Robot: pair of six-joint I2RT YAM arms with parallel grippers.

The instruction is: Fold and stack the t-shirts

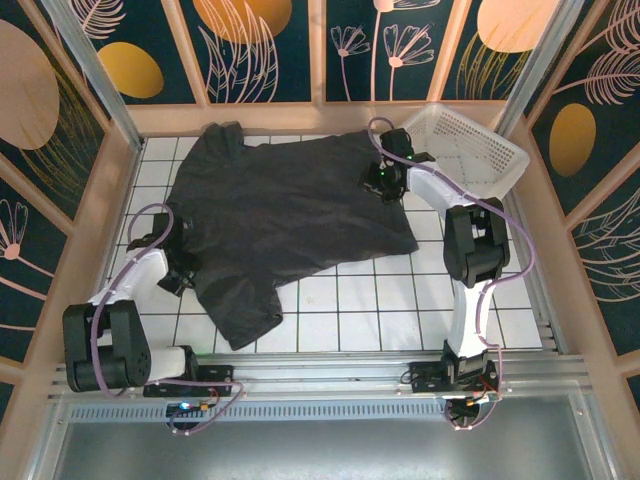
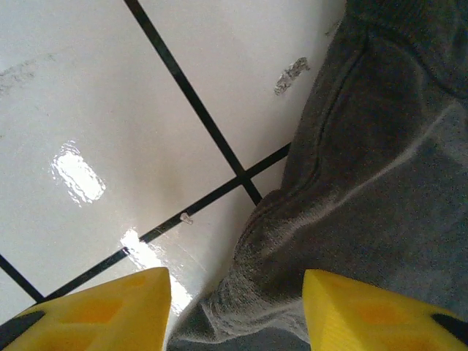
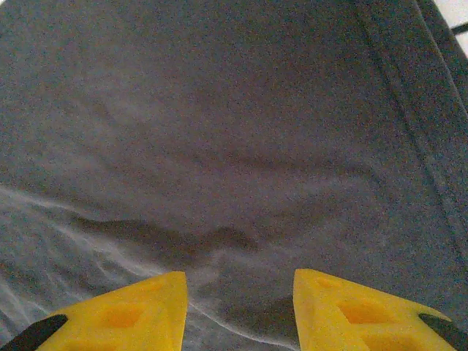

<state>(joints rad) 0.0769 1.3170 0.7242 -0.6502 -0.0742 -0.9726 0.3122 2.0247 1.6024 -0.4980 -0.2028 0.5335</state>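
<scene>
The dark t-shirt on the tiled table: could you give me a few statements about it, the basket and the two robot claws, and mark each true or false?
1. The t-shirt lies spread out on the white tiled table. True.
2. The t-shirt sits inside the white mesh basket. False: it lies on the tiles beside the basket, which stands in the far right corner.
3. The left gripper has its fingers apart at the shirt's left edge. True.
4. The right gripper is over bare tiles. False: it is over the shirt's cloth, fingers apart.
5. The t-shirt is folded into a neat square. False: it is unfolded.
</scene>
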